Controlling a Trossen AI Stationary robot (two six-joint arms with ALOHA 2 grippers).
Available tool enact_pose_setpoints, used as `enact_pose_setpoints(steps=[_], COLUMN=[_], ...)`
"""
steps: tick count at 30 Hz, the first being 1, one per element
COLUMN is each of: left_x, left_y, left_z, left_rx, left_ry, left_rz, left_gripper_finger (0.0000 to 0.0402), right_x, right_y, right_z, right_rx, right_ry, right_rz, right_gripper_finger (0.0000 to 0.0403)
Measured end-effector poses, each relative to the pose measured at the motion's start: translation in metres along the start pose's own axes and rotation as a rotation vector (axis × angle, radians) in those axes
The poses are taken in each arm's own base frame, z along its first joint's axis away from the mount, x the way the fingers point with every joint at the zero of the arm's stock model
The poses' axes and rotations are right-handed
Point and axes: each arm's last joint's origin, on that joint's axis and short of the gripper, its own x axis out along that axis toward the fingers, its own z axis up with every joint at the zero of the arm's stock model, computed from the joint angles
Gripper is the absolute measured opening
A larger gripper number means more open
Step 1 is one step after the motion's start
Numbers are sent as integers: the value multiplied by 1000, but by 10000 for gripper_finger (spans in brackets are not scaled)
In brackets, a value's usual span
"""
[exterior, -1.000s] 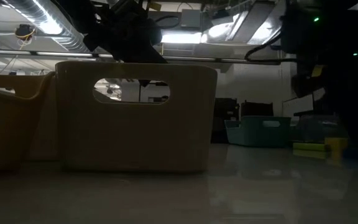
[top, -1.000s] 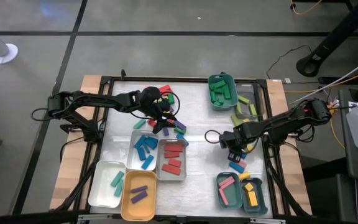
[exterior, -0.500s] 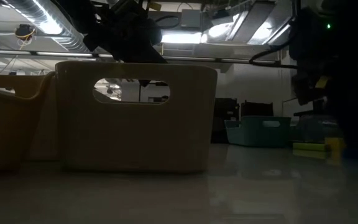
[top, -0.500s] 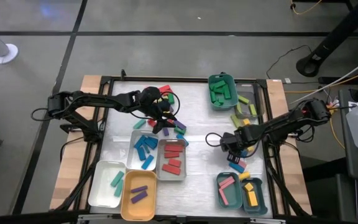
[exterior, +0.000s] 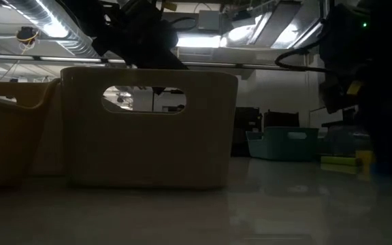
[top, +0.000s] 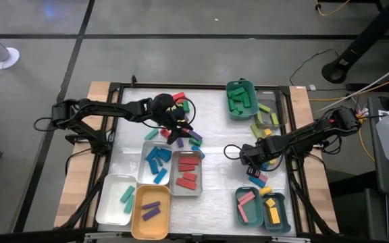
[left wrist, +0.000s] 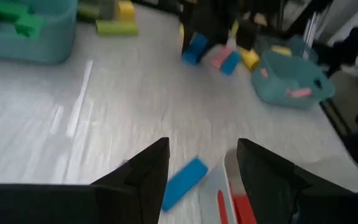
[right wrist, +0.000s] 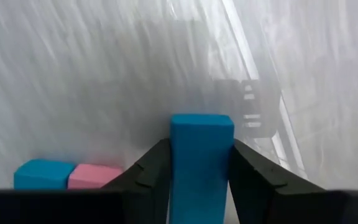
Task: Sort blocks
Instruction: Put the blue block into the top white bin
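Blocks half sorted: trays [top: 188, 190] filled, loose ones left. Right pincer [right wrist: 201, 186] clamps a blue block [right wrist: 201, 149]; left pincer [left wrist: 197, 162] gapes empty above tabletop [top: 215, 135].

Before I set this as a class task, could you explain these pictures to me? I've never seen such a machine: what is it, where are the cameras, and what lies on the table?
It is a robot with two dark arms at a table, each ending in a two-finger gripper. One camera looks straight down, one sits at table height (mostly dark, facing a beige bin), and one rides on each wrist.

On the table lie small coloured blocks and trays: a teal tray of green blocks, a tray of blue blocks, a tray of red blocks, and an orange tray with two purple blocks.

The right gripper is shut on a blue block, above another blue and a pink block. The left gripper is open and empty over the loose blocks near the table's middle.
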Motion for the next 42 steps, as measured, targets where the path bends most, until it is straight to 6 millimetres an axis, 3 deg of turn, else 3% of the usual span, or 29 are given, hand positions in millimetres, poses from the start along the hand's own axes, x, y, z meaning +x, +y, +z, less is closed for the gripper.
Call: enact_pose_setpoints(steps=[4, 9, 14, 19, 29, 36, 42], left_x=[0, -3, -6, -15, -29, -41, -71], left_y=[-1, 0, -2, -13, -47, -63, -68], left_z=[10, 21, 22, 16, -11, -21, -21], left_rx=[-49, -77, -76, -46, -78, -144, -190], left_ry=[-96, -197, -197, -104, 209, 319, 325], left_rz=[-9, -19, -22, -25, -74, -88, 49], left_gripper_finger=[178, 178, 178, 178, 178, 178, 178], right_x=[-5, -27, -56, -82, -121, -101, -76], right_y=[5, 17, 25, 28, 31, 45, 68], right_z=[11, 38, 75, 104, 130, 157, 200], right_rx=[-41, -140, -299, -454, -738, -798, -793], right_ry=[-93, -305, -577, -873, -1389, -1643, -1675], right_rz=[-5, -4, 66, 138, 307, 334, 334], right_gripper_finger=[127, 143, 133, 135, 138, 138, 138])
